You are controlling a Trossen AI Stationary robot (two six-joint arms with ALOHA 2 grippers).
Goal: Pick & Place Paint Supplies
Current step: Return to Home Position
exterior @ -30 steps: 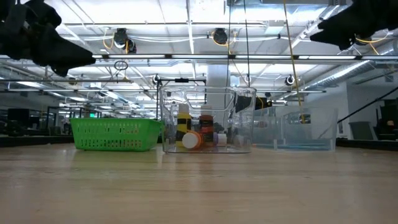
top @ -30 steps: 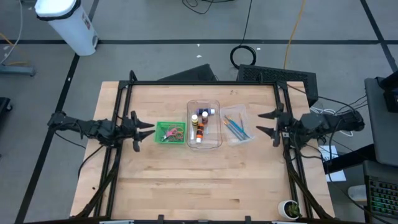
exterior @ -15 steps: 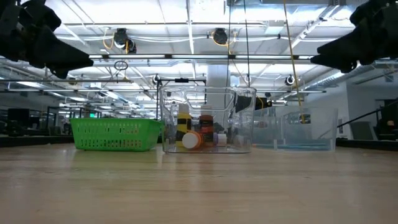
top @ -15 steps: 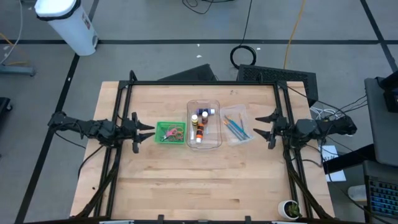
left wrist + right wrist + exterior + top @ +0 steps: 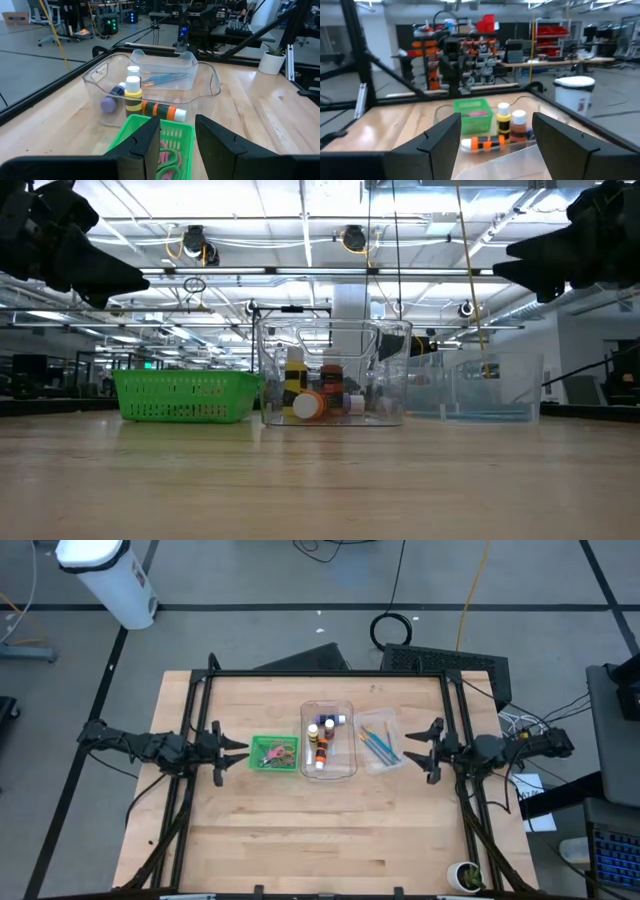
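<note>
Left gripper, right gripper spread (empty)

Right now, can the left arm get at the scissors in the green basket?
Probably yes. The left claw hangs open just beside the basket, raised above the table. The basket has no lid, and nothing stands between the claw and the scissors.

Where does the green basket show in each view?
High view: green basket, left of centre.
Low view: left side, on the table.
Left wrist view: bottom centre, framed by the left gripper.
Right wrist view: centre, beyond the paint bottles.
Shared landmark: the clear bin holding those bottles, beside it.
</note>
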